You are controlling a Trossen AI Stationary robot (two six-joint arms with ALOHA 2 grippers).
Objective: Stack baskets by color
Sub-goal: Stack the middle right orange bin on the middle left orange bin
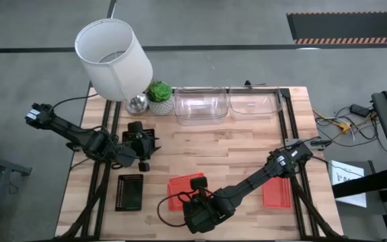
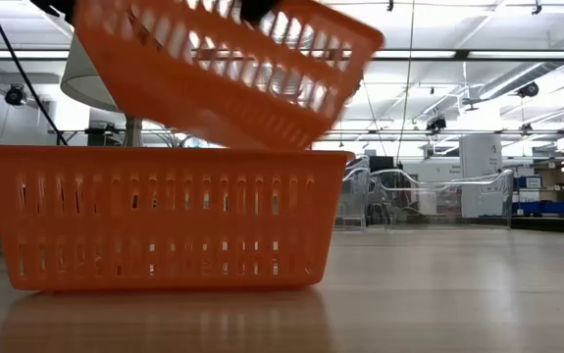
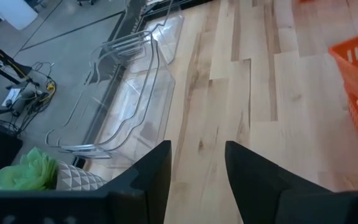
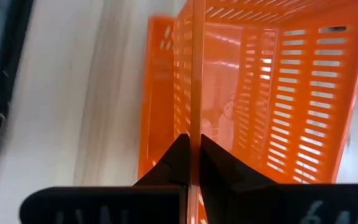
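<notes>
Pale wood-plank table (image 1: 247, 144), grey floor around. We see right gripper (image 4: 192, 163) clamped on orange basket's (image 4: 272, 87) wall; low view shows it tilted above second orange basket (image 2: 164, 216). Left gripper (image 3: 197, 168) parted, empty, left-centre.

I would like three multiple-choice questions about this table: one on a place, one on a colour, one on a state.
1. Where does the plant stand?
A) between the lampshade and the clear baskets
B) inside a black basket
C) at the table's front edge

2. What colour is the basket in the right tool?
A) black
B) clear
C) orange

3. How is the left tool?
A) shut on a clear basket
B) open and empty
C) shut on a black basket

Answers: 1 A, the high view shows it there; 2 C, the tool pinches an orange wall; 3 B, its fingers stand apart over bare wood.
</notes>
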